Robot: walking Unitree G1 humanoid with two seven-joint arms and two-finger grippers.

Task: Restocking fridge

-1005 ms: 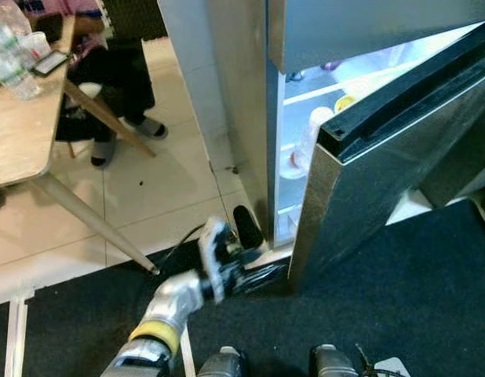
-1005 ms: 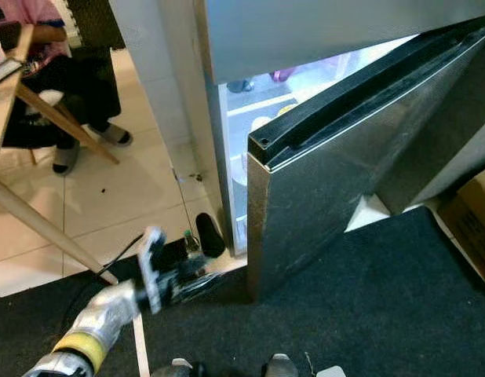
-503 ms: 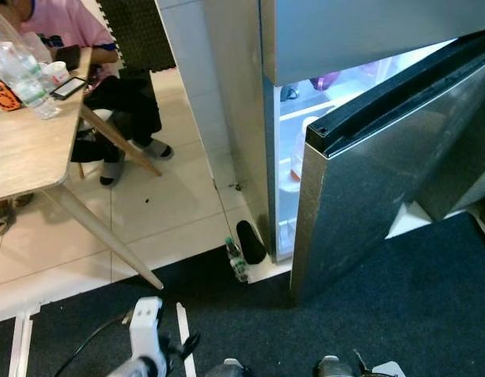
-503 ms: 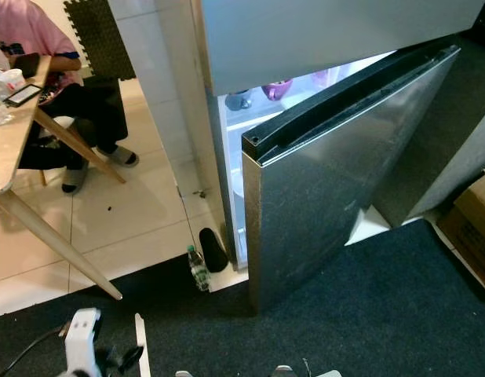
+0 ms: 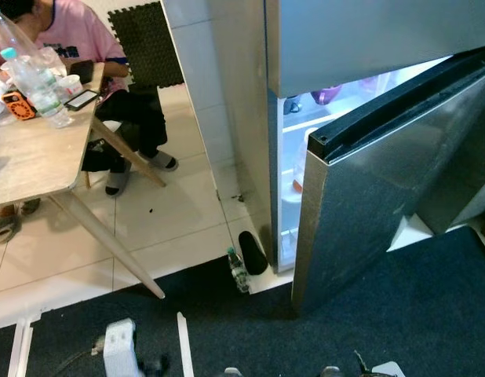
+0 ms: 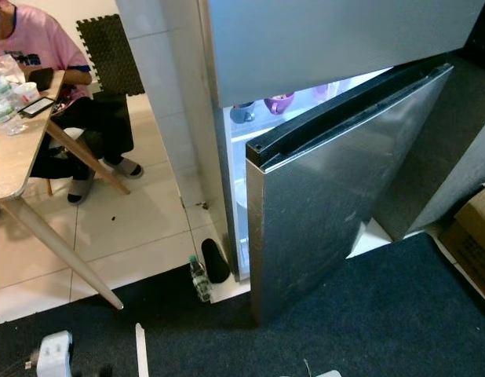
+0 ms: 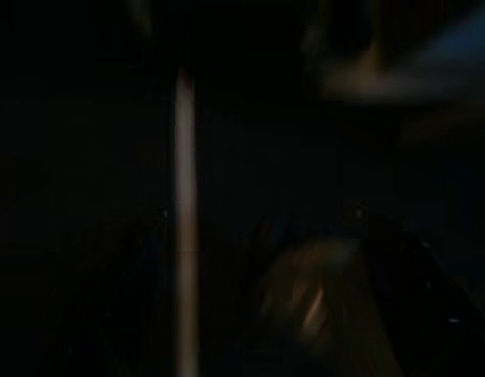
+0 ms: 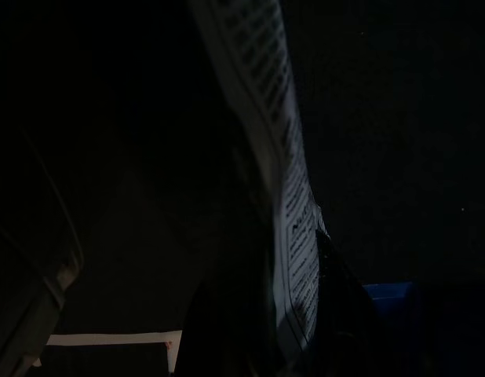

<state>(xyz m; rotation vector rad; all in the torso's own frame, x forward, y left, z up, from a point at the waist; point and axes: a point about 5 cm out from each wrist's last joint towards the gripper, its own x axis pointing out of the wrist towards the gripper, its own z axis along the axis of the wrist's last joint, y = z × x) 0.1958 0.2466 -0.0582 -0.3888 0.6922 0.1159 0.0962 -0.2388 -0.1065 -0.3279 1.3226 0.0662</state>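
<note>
The steel fridge has its lower door (image 5: pixel 384 196) swung half open, and the lit shelves (image 5: pixel 293 161) inside hold a few containers. A small clear water bottle with a green cap (image 5: pixel 238 269) stands upright on the floor at the fridge's foot, next to a black oval object (image 5: pixel 252 251). The white wrist block of my left arm (image 5: pixel 119 355) pokes in at the bottom edge, well back from the bottle and apart from it. The left wrist view is almost black. In the dark right wrist view a printed paper strip (image 8: pixel 293 236) can be made out.
A wooden table (image 5: pixel 30 157) with bottles and a phone stands at the left; a person in a pink shirt (image 5: pixel 109 94) sits behind it. Dark carpet (image 5: pixel 399 330) covers the floor before the fridge. A cardboard box (image 6: pixel 474 236) sits at the right.
My left arm has drawn back from the fridge's foot to the bottom edge. The bottle now stands alone on the floor. The camera has tilted up a little.
</note>
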